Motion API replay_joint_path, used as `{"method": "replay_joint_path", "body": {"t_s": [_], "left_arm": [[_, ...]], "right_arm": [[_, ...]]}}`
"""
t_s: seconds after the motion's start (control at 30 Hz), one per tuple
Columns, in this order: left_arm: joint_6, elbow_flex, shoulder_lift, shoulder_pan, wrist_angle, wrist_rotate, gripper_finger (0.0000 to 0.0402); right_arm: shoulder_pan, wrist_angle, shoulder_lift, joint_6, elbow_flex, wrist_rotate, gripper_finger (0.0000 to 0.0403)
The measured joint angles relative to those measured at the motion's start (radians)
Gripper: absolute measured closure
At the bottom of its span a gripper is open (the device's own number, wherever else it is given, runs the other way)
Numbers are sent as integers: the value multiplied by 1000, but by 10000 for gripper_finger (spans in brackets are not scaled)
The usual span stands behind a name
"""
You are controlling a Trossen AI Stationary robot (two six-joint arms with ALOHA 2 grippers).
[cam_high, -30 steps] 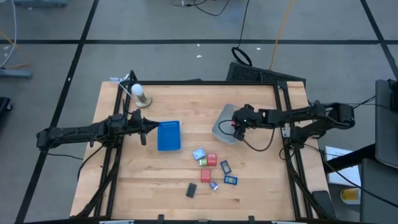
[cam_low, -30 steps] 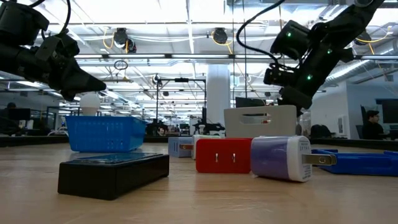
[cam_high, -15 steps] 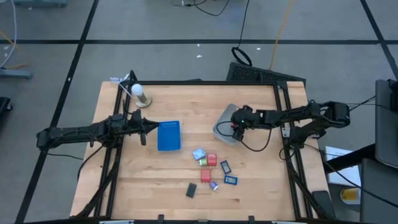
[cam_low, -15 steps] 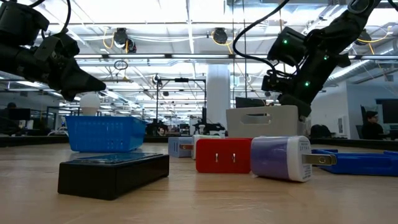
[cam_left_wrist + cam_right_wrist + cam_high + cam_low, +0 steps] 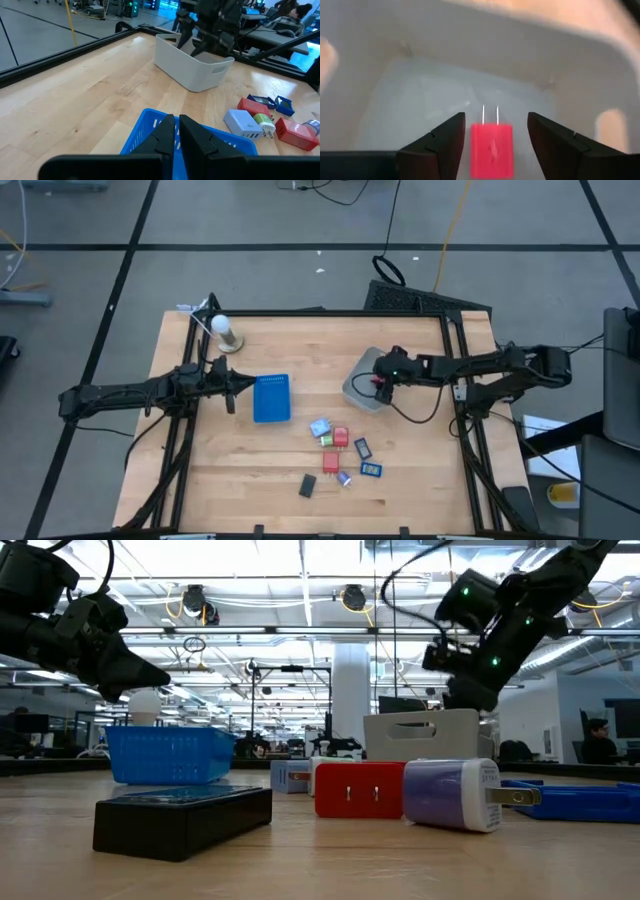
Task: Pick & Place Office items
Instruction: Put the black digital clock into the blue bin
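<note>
As the right gripper (image 5: 495, 132) has spread its fingers over the tub (image 5: 362, 385), a red plug (image 5: 492, 144) sits loose between them, apparently just released. Other items (image 5: 340, 450) wait mid-table; the left gripper (image 5: 174, 131) hangs shut and empty over the blue tray (image 5: 271, 398).

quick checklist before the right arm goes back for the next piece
1. Right gripper open: ok, its fingers stand apart over the grey tub.
2. Red charger released: ok, it sits between the fingers without touching them, prongs pointing away from the camera.
3. Charger settled on the tub floor: cannot tell, it may still be dropping.
4. Pieces left on the table: ok, a cluster including a red block and a black block waits near the middle.
5. Left gripper out of the way: ok, shut, over the blue tray.
</note>
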Motion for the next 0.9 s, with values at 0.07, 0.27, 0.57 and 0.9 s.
{"method": "replay_joint_path", "body": {"t_s": [0.07,0.27,0.57,0.9], "left_arm": [[0,0,0,0,0,0,376],[-1,0,0,0,0,0,376],[-1,0,0,0,0,0,376],[0,0,0,0,-3,24,376]], "right_arm": [[2,-2,-46,0,0,-3,193],[2,0,-190,4,0,-111,193],[3,1,-437,57,0,-239,227],[41,15,-653,-13,-11,-236,387]]}}
